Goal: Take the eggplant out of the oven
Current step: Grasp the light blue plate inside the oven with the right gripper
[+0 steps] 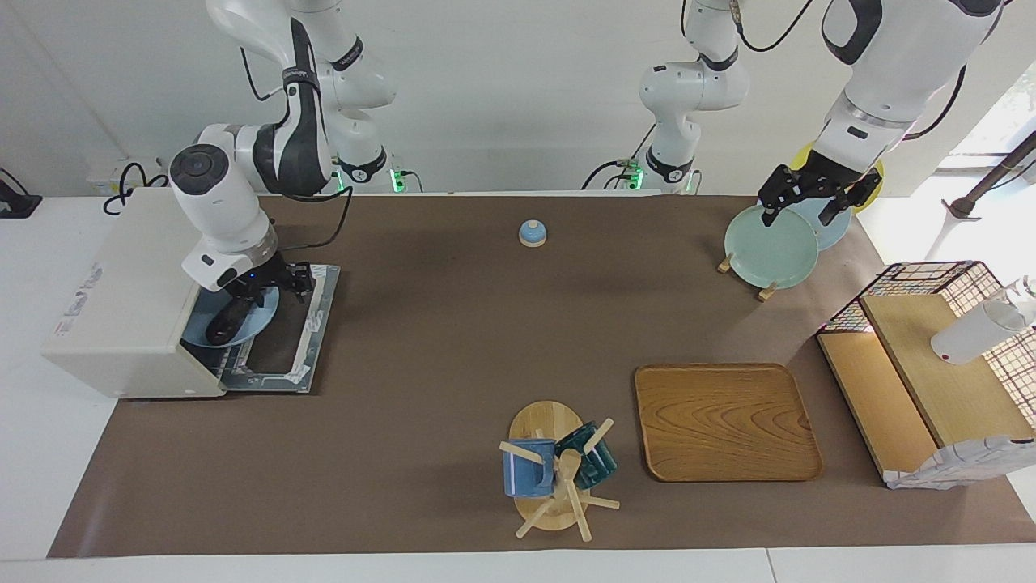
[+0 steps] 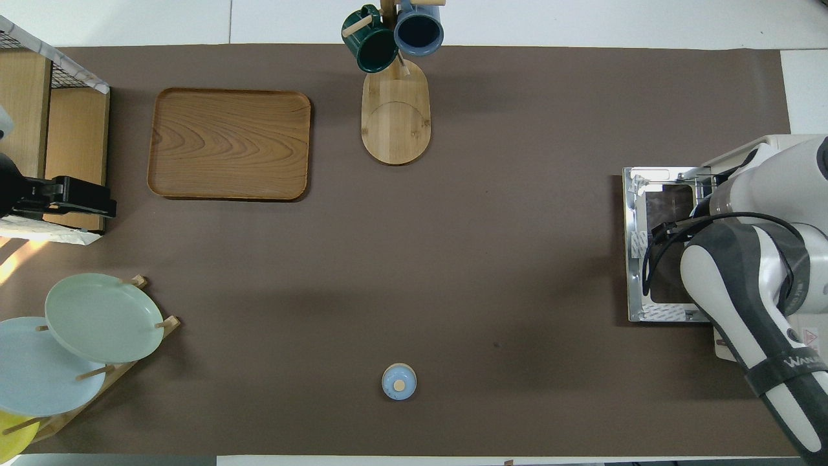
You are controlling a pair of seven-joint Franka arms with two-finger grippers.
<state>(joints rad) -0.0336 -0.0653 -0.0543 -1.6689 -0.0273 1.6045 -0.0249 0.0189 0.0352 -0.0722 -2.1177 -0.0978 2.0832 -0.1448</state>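
Note:
The off-white oven [image 1: 121,308] stands at the right arm's end of the table, its glass door [image 1: 312,340] folded down flat. In its mouth a dark eggplant [image 1: 222,324] lies on a light blue plate [image 1: 202,332]. My right gripper [image 1: 247,304] reaches down into the oven mouth at the eggplant's upper end. I cannot tell whether it is touching or holding it. In the overhead view the right arm hides the eggplant and only the oven's top [image 2: 763,145] and door [image 2: 637,259] show. My left gripper [image 1: 801,212] is open and empty, raised beside the plate rack.
A plate rack with a green plate [image 1: 769,247] stands at the left arm's end, with a wire basket with wooden boards [image 1: 931,364] and a white bottle [image 1: 979,332]. A wooden tray [image 1: 724,421], a mug rack [image 1: 554,470] and a small blue bell [image 1: 532,233] are mid-table.

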